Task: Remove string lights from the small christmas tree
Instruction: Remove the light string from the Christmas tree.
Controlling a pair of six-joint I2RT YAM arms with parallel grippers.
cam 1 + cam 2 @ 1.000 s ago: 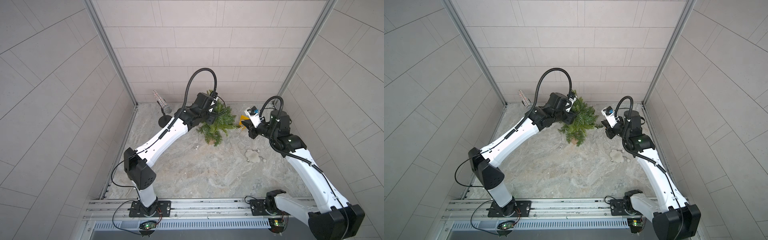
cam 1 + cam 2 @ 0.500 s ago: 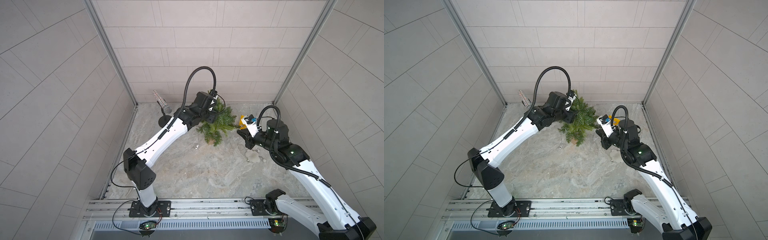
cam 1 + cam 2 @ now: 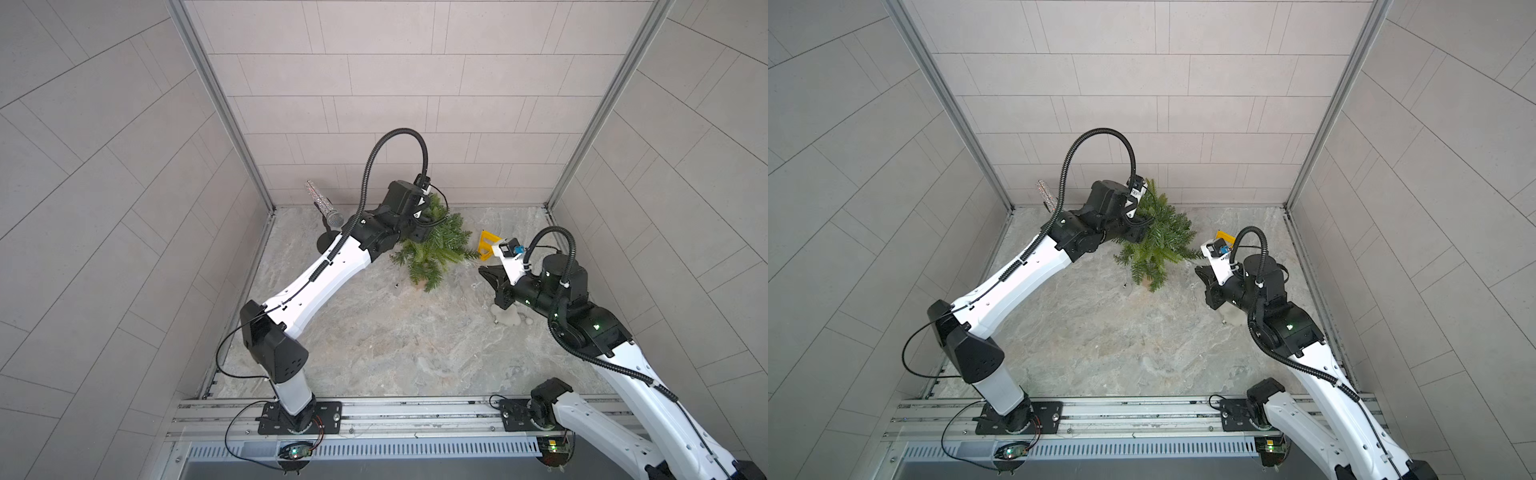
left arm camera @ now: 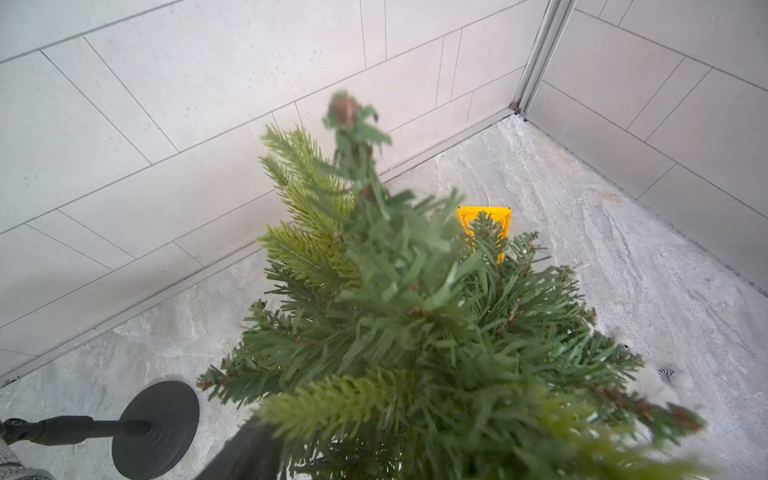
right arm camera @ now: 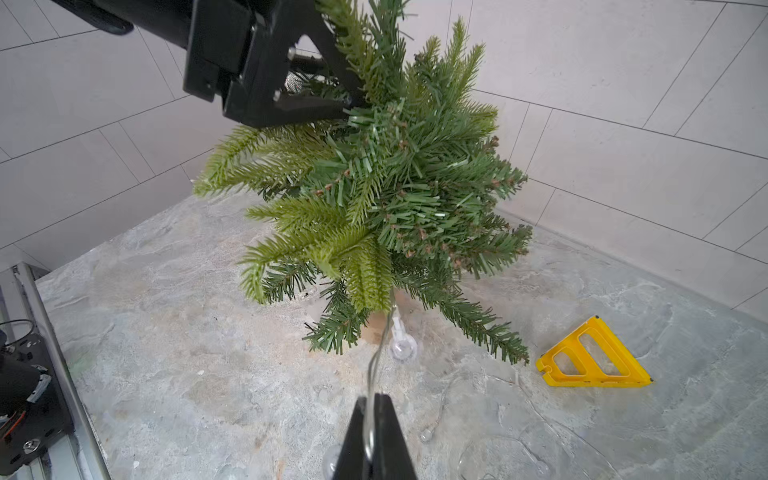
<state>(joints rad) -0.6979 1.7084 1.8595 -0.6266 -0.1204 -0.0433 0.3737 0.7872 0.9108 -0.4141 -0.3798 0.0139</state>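
Note:
The small christmas tree (image 3: 436, 245) (image 5: 399, 187) stands on its tan base near the back wall. My left gripper (image 5: 353, 89) reaches into its upper branches from the left, jaws apart with needles between them; in both top views its fingers are hidden in the foliage. The string lights (image 5: 376, 357) run as a thin silvery wire from the tree's base to my right gripper (image 5: 371, 401), which is shut on the wire. A clear bulb (image 5: 403, 349) lies by the base and loose wire loops (image 5: 519, 449) lie on the table. My right gripper (image 3: 488, 274) sits right of the tree.
A yellow plastic triangle (image 3: 487, 245) lies right of the tree. The glittery microphone (image 3: 328, 208) on its black stand (image 4: 156, 428) is at the back left. A fluffy white toy (image 3: 507, 320) lies under my right arm. Walls enclose three sides.
My right gripper has drawn back from beside the yellow triangle toward the table's front, keeping the wire. My left arm has stayed at the tree.

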